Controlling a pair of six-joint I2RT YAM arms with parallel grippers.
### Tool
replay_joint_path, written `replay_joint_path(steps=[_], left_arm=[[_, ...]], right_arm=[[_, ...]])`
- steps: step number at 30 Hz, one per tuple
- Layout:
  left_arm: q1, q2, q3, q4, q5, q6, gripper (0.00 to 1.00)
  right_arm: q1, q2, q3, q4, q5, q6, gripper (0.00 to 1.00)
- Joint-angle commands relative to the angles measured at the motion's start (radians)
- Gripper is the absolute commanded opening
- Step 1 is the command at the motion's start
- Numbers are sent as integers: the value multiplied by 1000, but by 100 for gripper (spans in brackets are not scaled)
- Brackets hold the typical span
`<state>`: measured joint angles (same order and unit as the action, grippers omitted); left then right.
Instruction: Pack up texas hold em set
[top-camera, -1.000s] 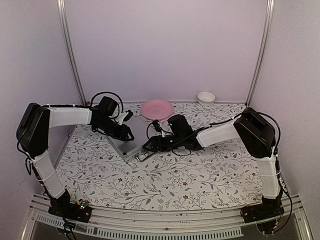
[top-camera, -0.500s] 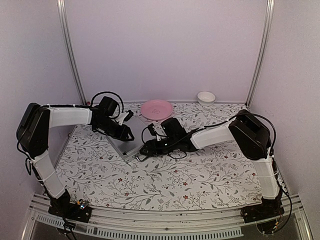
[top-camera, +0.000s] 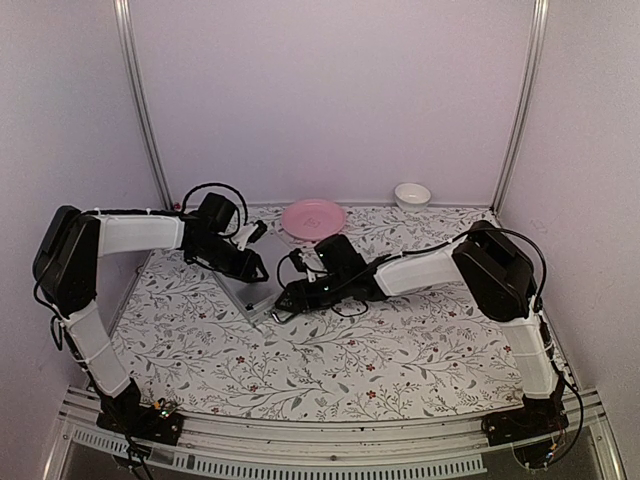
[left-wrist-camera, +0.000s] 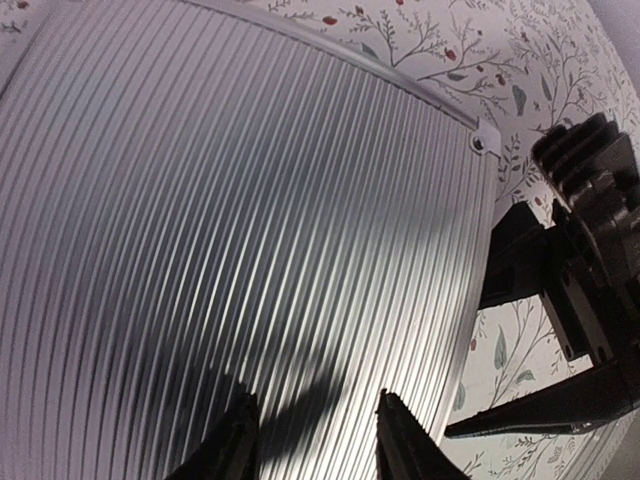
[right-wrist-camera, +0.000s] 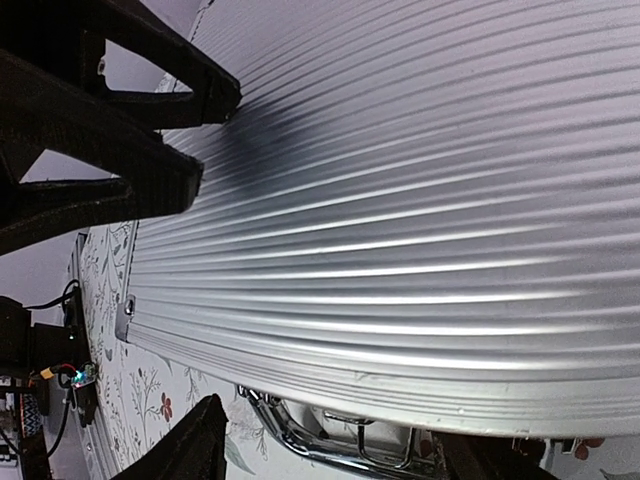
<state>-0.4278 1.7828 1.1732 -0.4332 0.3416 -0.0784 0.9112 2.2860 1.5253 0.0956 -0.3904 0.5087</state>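
Observation:
The silver ribbed case (top-camera: 250, 293) of the texas hold em set lies with its lid down on the floral table, left of centre. Its lid (left-wrist-camera: 250, 200) fills the left wrist view. My left gripper (top-camera: 258, 270) hangs just over the lid, open, with only bare lid between its fingertips (left-wrist-camera: 392, 430). My right gripper (top-camera: 287, 298) is low at the case's front edge, open. Its fingers stand either side of the chrome handle (right-wrist-camera: 340, 462) without closing on it. The lid hides any chips and cards.
A pink plate (top-camera: 313, 217) sits at the back centre, just behind the right wrist. A small white bowl (top-camera: 412, 194) stands at the back right. Metal frame posts (top-camera: 140, 100) rise at both back corners.
My right arm has slid left, bringing its gripper up to the case's front edge and handle. The left arm and the case have not moved.

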Motion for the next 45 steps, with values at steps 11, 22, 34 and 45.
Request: replay_joint_path(steps=[11,22,34,45], left_arm=[[-8,20,2,-52,-52,12,41],[-8,20,2,-53,-53,13,41],[-8,22,3,-53,-50,14,41],[-9,21,4,-53,-48,14,41]], right_arm=[[1,-57,29,4,-152,89,68],[1,-72,23,31,-148,118,68],[1,-107,15,45,-142,125,68],[0,-112,-1,59,-125,131,68]])
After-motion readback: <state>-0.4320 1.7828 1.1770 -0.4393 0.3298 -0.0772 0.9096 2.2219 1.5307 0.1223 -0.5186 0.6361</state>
